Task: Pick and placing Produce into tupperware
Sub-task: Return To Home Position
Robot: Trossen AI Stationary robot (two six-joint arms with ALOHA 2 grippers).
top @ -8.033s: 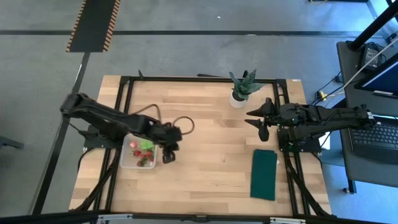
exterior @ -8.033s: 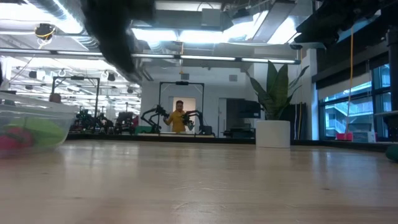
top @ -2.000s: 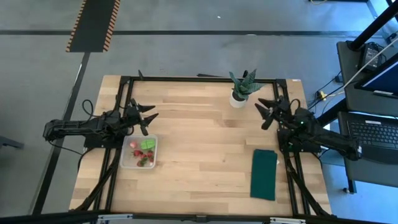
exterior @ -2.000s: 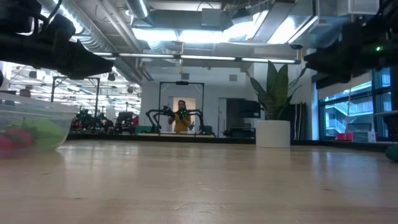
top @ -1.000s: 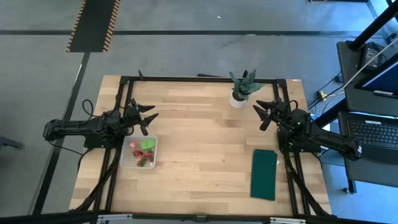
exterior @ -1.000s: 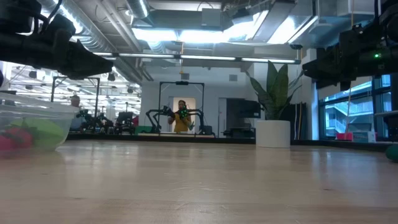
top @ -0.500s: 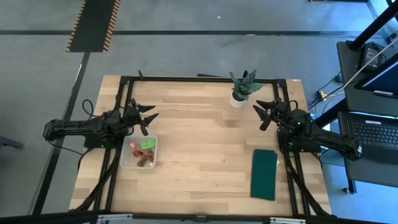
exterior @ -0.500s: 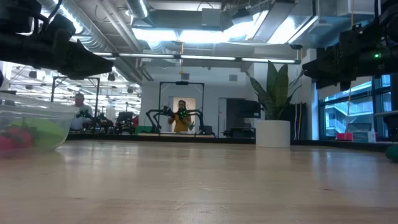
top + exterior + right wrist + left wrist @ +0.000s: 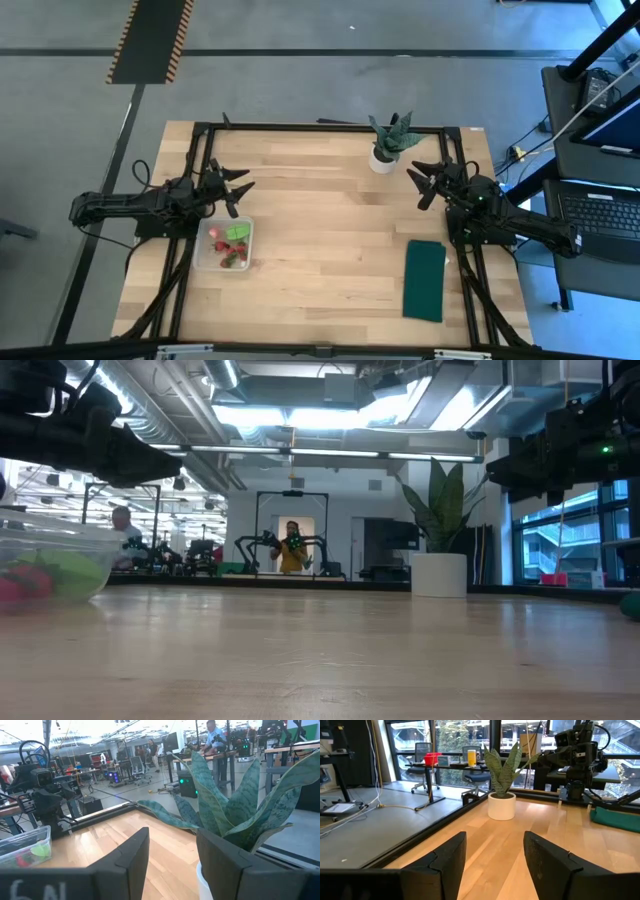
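Table [image 9: 320, 250], both end effectors [image 9: 240, 186] [image 9: 419, 186] splayed, aloft

- The high camera looks straight down on the whole table [image 9: 320, 200].
- The low camera sits at table height, looking across.
- Both wrist cameras see the potted plant [image 9: 501, 804].

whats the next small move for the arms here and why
Likely just a small final settle of both arms into rest, with no new reach. The produce lies inside the tupperware, no loose piece shows on the table, and the left tool and right tool are both open, empty, and off at the table's side edges.
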